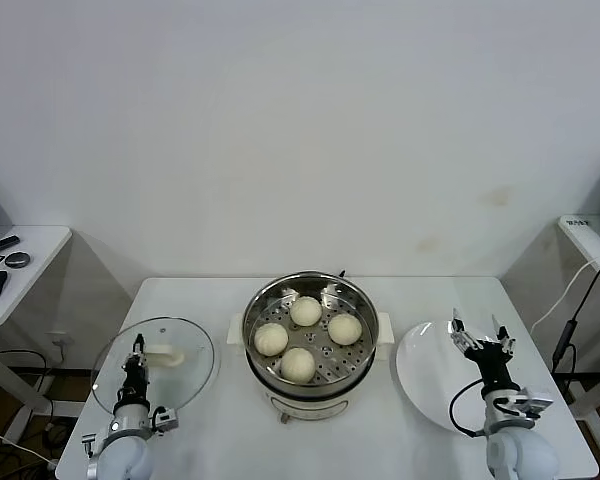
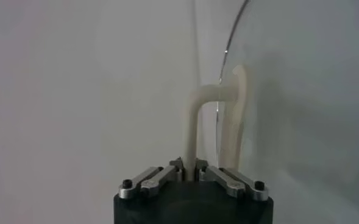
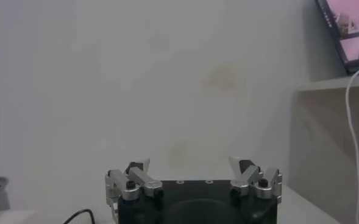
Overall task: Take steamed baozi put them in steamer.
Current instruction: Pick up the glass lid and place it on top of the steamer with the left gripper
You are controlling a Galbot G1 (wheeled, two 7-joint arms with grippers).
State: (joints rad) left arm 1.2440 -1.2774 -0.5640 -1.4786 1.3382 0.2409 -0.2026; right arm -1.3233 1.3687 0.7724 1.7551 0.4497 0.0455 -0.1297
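Right tool seemingly spread, baozi well apart in steamer.

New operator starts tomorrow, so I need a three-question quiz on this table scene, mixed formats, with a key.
1. How many buns sit in the steamer?
2. True or false: the plate holds one bun.
3. Which tool grips the handle of the glass lid? A) left tool B) right tool C) neither

Key: 1. Four. 2. False; it is bare. 3. A; the right tool is open above the plate.
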